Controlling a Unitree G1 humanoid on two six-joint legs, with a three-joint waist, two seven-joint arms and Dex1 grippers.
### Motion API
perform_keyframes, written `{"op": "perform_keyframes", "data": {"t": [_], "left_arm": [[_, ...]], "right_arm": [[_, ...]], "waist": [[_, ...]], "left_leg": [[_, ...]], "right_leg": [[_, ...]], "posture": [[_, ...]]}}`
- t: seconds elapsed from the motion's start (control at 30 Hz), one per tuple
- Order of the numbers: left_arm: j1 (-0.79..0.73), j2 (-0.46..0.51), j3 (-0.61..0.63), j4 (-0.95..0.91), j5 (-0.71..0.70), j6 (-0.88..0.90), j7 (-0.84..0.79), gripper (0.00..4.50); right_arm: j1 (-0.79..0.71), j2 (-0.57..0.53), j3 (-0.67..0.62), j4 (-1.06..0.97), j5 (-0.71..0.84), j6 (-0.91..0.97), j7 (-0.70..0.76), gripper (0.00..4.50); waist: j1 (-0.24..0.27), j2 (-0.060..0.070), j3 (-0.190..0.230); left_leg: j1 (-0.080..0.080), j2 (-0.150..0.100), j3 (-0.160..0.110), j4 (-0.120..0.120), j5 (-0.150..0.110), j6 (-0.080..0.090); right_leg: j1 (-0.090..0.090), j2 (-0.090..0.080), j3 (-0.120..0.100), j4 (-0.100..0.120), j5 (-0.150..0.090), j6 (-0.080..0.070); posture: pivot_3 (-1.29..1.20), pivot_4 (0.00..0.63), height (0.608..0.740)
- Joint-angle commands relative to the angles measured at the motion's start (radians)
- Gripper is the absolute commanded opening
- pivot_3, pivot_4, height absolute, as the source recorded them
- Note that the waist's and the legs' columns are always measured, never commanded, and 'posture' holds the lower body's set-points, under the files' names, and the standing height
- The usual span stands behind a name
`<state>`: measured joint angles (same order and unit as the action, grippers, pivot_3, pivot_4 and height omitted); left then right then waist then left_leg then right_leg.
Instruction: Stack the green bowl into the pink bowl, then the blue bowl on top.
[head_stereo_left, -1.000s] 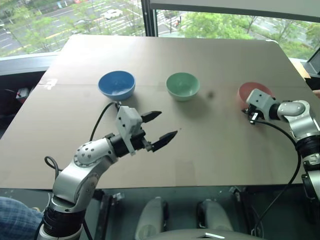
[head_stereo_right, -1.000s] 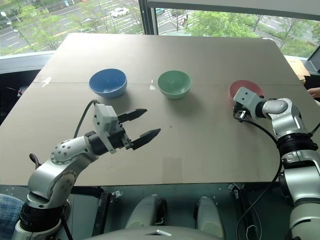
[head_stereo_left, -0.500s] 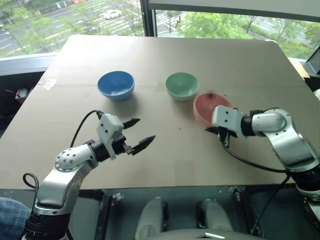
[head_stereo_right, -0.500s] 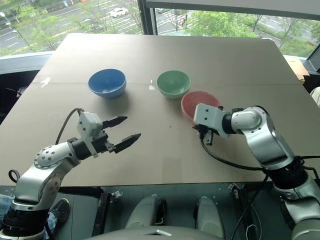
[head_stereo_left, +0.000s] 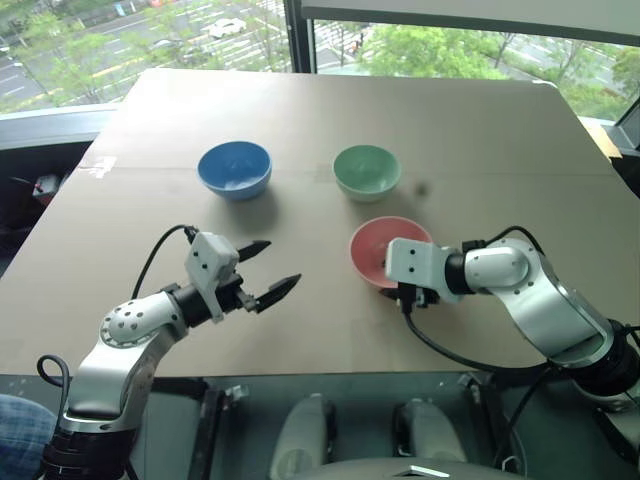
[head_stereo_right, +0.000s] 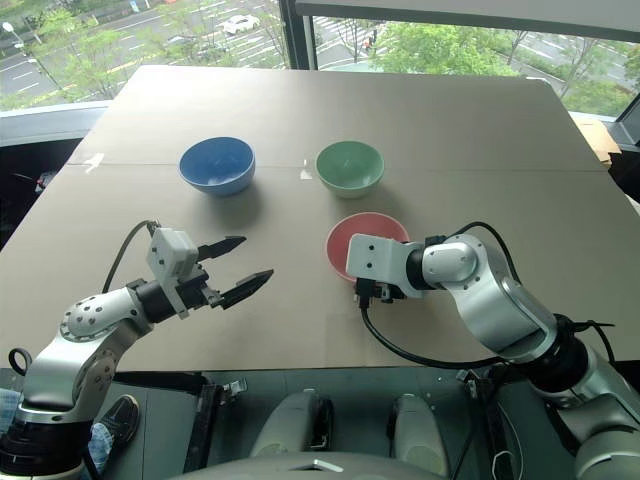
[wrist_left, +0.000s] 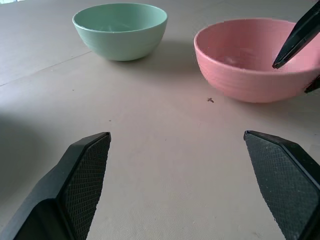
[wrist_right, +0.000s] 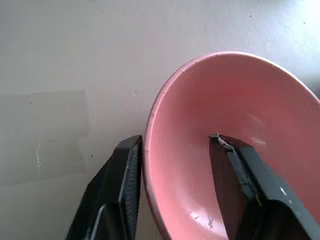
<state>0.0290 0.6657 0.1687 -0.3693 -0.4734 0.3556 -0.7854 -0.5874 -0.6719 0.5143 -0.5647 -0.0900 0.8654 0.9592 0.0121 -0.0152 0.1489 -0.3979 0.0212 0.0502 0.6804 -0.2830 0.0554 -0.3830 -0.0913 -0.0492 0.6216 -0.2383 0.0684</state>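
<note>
The pink bowl (head_stereo_left: 388, 250) sat upright on the tabletop (head_stereo_left: 320, 110), near the middle and closer to the near edge than the other two bowls. The right gripper (wrist_right: 175, 180) had one finger inside the bowl and one finger outside, so the bowl's wall stood between them. The fingers were spread a little and not squeezing, and there was a small gap by the outer finger. It looked like the gripper was letting the bowl go there, in a spot both arms could reach.

The green bowl (head_stereo_left: 366, 171) stood just behind the pink bowl, toward the far edge, close but not touching. It was empty and ready to be picked up next, I think. The blue bowl (head_stereo_left: 234, 168) stood to the left of the green one, well apart from it.

The left gripper (head_stereo_left: 268, 270) hung over the tabletop near the near edge, on the left side. Its fingers were spread wide and held nothing. It seemed to be waiting for its turn.
</note>
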Motion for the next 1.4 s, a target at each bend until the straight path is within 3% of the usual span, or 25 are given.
{"op": "perform_keyframes", "data": {"t": [0.03,0.07,0.3,0.57,0.9,1.4], "left_arm": [[-0.008,-0.001,0.007,-0.015,0.002,-0.020,-0.006,4.50],[-0.014,-0.002,0.005,-0.014,0.001,-0.018,-0.006,4.50],[-0.050,-0.018,-0.002,-0.011,-0.019,-0.003,-0.003,4.50],[-0.085,-0.052,0.032,-0.014,-0.058,0.033,0.044,4.50],[-0.069,-0.078,0.101,-0.033,-0.073,0.046,0.129,4.50],[-0.095,-0.080,0.175,-0.060,-0.094,0.042,0.199,4.50]], "right_arm": [[-0.036,-0.013,-0.045,0.005,-0.004,-0.015,-0.024,3.85],[-0.040,-0.012,-0.068,0.002,0.019,0.006,-0.017,4.40],[-0.092,0.013,-0.299,-0.068,0.274,0.261,0.061,4.40],[-0.284,0.081,-0.373,0.080,0.416,0.324,0.012,4.40],[-0.465,0.203,-0.190,0.705,0.193,-0.172,-0.094,4.40],[-0.613,0.400,-0.109,1.312,-0.013,-0.615,-0.113,4.40]], "waist": [[0.000,0.000,0.000],[0.000,0.000,0.000],[0.001,0.000,0.000],[-0.003,0.000,0.000],[-0.019,0.000,0.000],[-0.028,0.000,0.000]], "left_leg": [[0.000,0.000,0.000,0.000,0.000,0.000],[0.000,0.000,0.000,0.000,0.000,0.000],[-0.001,0.000,-0.001,0.000,0.000,0.000],[-0.001,0.001,-0.001,-0.001,0.000,0.000],[-0.001,-0.001,0.000,-0.001,0.000,0.000],[-0.002,0.000,0.001,-0.009,0.002,-0.003]], "right_leg": [[0.000,0.000,0.000,0.000,0.000,0.000],[0.000,0.000,0.000,0.000,0.000,0.000],[0.000,0.000,-0.001,0.000,0.000,0.000],[0.000,-0.001,0.000,0.001,0.000,0.000],[-0.001,0.000,0.000,0.002,0.000,0.000],[-0.005,0.002,0.000,0.002,0.000,0.000]], "posture": [[0.00,0.150,0.740],[0.00,0.150,0.740],[0.00,0.150,0.740],[0.00,0.150,0.740],[0.00,0.150,0.740],[0.00,0.150,0.740]]}}
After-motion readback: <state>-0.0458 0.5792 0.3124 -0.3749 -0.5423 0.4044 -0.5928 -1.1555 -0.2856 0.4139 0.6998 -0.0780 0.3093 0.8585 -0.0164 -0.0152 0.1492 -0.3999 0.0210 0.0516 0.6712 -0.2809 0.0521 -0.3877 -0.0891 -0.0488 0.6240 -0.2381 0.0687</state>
